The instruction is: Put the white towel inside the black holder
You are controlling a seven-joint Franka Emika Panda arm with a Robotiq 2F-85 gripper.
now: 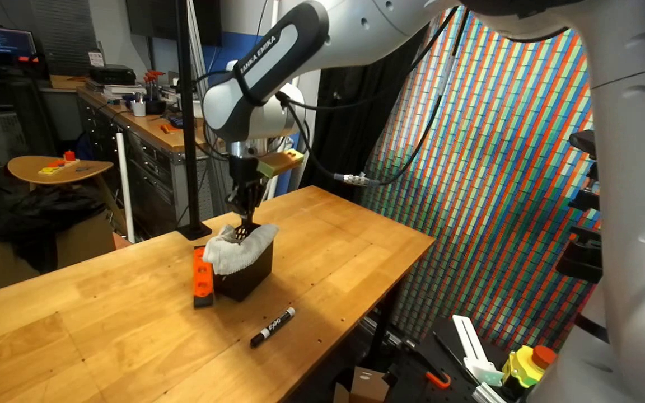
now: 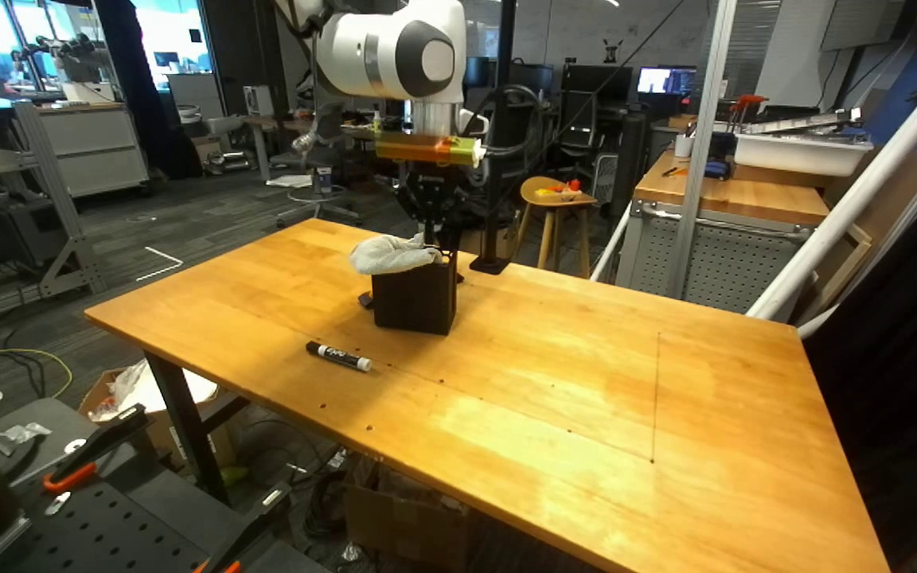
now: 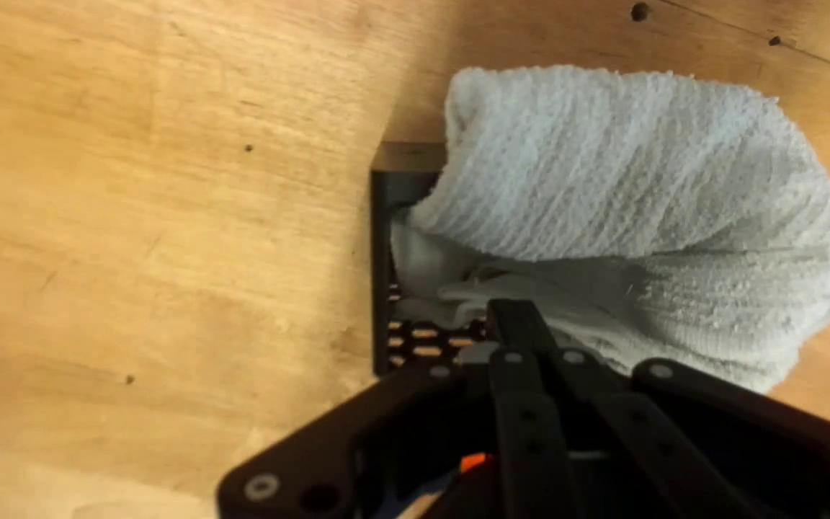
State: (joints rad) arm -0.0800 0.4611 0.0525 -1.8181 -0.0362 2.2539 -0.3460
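The black holder (image 1: 252,274) stands upright on the wooden table in both exterior views. Part of the white towel (image 3: 638,166) is bunched down inside it, while a thick fold bulges over the rim and hangs outside on one side. My gripper (image 3: 519,310) is shut, its fingertips together and low at the holder's mouth, against or close beside the towel's folds. I see no cloth between the fingers. Perforated mesh of the holder shows to the left of the fingertips in the wrist view. How deep the towel reaches is hidden by its own folds and the gripper.
An orange and black tool (image 1: 202,277) lies right beside the holder. A black marker (image 2: 339,356) rests on the table a short way from it. At the table's edge a black post (image 1: 194,230) rises near the arm.
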